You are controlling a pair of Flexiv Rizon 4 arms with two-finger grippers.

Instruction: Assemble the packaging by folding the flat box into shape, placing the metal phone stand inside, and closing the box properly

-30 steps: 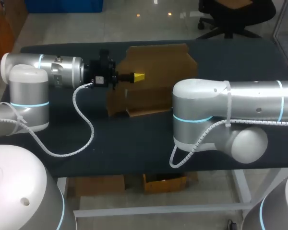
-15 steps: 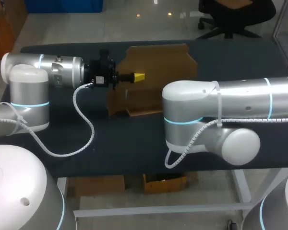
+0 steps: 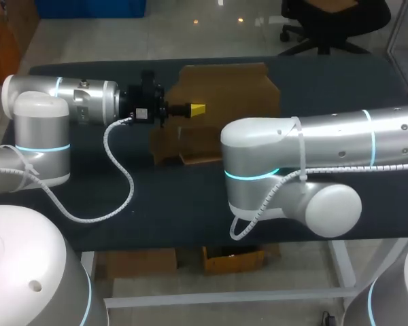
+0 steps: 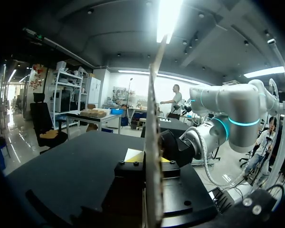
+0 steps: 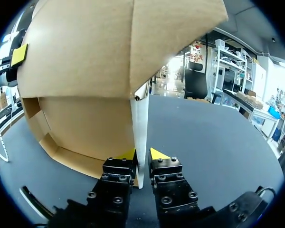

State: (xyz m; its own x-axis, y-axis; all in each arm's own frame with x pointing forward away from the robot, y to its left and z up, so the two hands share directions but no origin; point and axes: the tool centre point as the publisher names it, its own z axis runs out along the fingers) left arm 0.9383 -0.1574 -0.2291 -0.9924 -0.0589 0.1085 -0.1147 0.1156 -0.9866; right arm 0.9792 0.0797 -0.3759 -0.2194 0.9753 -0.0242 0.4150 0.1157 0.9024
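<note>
The brown cardboard box (image 3: 224, 88) stands half folded at the back middle of the dark table (image 3: 156, 204). My left gripper (image 3: 197, 109) comes in from the left and is shut on an upright panel of the box; in the left wrist view that panel (image 4: 154, 118) runs edge-on between its fingers (image 4: 149, 159). My right arm (image 3: 258, 163) crosses in front of the box and hides its own gripper from the head camera. In the right wrist view the right gripper (image 5: 142, 154) is shut on a thin side wall (image 5: 138, 128) of the box (image 5: 85, 61). No phone stand shows.
The left arm's white cable (image 3: 119, 170) loops over the table's left half. The right arm's elbow (image 3: 326, 207) hangs over the front right of the table. Bare dark table (image 5: 204, 133) lies beside the box on the right gripper's side.
My right arm has swung leftward, its big joint now covering more of the box's front. The left arm and the box panel it holds have stayed still.
</note>
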